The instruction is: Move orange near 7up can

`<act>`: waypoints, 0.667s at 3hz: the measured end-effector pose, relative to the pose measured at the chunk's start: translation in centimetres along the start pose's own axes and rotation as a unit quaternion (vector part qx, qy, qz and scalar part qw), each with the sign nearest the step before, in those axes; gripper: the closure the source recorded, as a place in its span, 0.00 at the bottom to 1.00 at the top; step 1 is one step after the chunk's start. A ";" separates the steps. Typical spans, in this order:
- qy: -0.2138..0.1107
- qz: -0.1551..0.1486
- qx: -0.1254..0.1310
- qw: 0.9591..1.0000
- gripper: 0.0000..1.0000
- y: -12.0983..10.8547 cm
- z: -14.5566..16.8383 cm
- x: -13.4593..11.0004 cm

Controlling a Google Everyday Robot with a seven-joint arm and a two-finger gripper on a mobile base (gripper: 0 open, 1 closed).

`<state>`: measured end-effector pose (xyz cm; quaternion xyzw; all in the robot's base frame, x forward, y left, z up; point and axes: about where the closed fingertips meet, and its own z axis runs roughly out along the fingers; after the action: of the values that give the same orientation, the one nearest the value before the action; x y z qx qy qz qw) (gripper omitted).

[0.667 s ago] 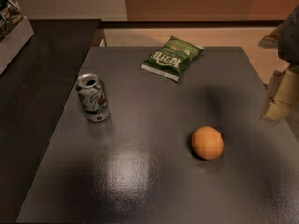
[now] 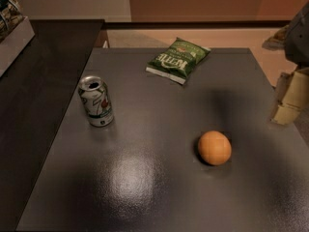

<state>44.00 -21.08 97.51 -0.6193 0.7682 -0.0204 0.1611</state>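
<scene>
over at the right edge of the table [image 2: 145, 192] the gripper [image 2: 289, 98] is hovering, wide open, while the orange [image 2: 214, 148] is sitting right of centre, well apart from the 7up can [image 2: 96, 101] standing upright at the left and the green chip bag [image 2: 177, 59] behind.

Gripper [image 2: 291, 99]: at the right edge, beside the table [image 2: 145, 197], cut off by that edge; the arm part above it is blurred. Table: cut off on 2 sides, bottom and right. Pale box [image 2: 14, 37], upper left: cropped by the left edge, contents unidentifiable.
</scene>
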 end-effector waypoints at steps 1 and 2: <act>-0.022 -0.036 -0.031 0.999 0.00 0.7 1.3 -1.0; -0.064 -0.112 -0.078 0.989 0.00 2.7 3.8 -2.6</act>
<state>42.95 -17.27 93.85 -0.7124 0.6811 0.0608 0.1577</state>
